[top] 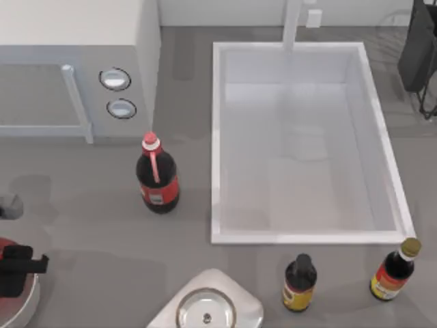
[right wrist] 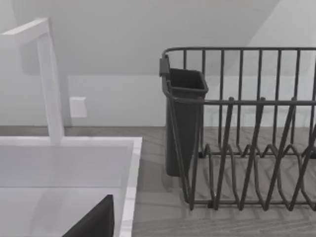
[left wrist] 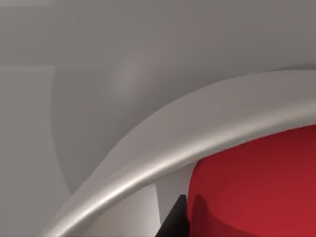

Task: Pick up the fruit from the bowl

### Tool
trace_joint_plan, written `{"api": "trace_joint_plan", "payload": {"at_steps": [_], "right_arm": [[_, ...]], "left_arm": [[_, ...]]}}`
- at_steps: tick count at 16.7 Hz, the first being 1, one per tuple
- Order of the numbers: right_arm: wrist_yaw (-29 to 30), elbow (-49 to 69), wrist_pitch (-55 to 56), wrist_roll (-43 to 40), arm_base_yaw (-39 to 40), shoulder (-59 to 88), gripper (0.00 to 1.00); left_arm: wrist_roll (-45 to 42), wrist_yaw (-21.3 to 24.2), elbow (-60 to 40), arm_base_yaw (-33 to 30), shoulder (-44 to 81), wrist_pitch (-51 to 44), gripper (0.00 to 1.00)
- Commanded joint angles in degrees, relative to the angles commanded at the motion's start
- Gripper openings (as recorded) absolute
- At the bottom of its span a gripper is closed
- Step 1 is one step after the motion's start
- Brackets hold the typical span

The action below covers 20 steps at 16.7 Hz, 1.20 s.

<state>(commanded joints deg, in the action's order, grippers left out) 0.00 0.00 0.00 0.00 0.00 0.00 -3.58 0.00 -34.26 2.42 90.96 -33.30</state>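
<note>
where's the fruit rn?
Top view: the fruit sits at the table's far left edge inside the bowl, under the left gripper, left of the cola bottle.

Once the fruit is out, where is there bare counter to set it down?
Free: the counter between the cola bottle and the silver pot, and the strip between cola bottle and sink. Crowded: the front edge by the two sauce bottles, and the bowl under the left gripper.
</note>
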Motion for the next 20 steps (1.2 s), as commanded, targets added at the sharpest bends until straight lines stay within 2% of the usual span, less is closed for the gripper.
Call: {"api": "trace_joint_plan", "payload": {"at_steps": [8,9,14,17,20], "right_arm": [[0.0,0.0,0.0,0.0,0.0,0.0,1.0],[0.0,0.0,0.0,0.0,0.0,0.0,1.0],[0.0,0.0,0.0,0.0,0.0,0.0,1.0],[0.0,0.0,0.0,0.0,0.0,0.0,1.0],[0.0,0.0,0.0,0.0,0.0,0.0,1.0]], "left_arm": [[0.0,0.0,0.0,0.0,0.0,0.0,0.0],[-2.59,-0.33,-1.59,0.21,-9.0,-7.98,0.0],[-2.53,-0.34,-7.95,0.11,-8.3,-14.46,0.0],[-2.39,-0.35,-18.85,-0.06,-7.93,-25.59,0.0],[-2.17,-0.36,-32.83,-0.28,-8.21,-40.63,0.0]]}}
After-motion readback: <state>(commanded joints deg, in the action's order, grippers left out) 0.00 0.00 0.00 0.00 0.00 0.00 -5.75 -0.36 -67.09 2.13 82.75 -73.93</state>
